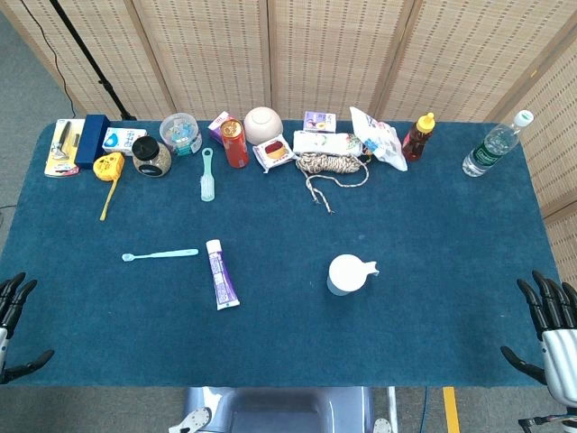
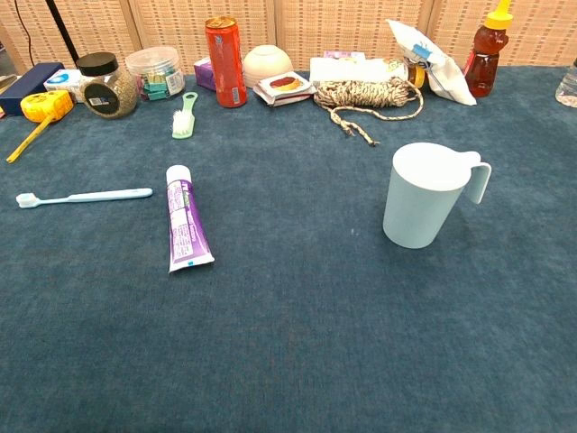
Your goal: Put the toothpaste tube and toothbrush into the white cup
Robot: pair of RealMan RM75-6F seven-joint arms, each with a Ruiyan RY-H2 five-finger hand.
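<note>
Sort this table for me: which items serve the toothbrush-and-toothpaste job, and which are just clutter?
Job: toothpaste tube, toothbrush, white cup.

Clutter: red can, honey bottle, rope coil, green scrub brush, yellow tape measure, water bottle.

one toothbrush [image 2: 83, 195], one toothpaste tube [image 2: 185, 219], one white cup [image 2: 425, 196], two jars [image 2: 106, 85].
</note>
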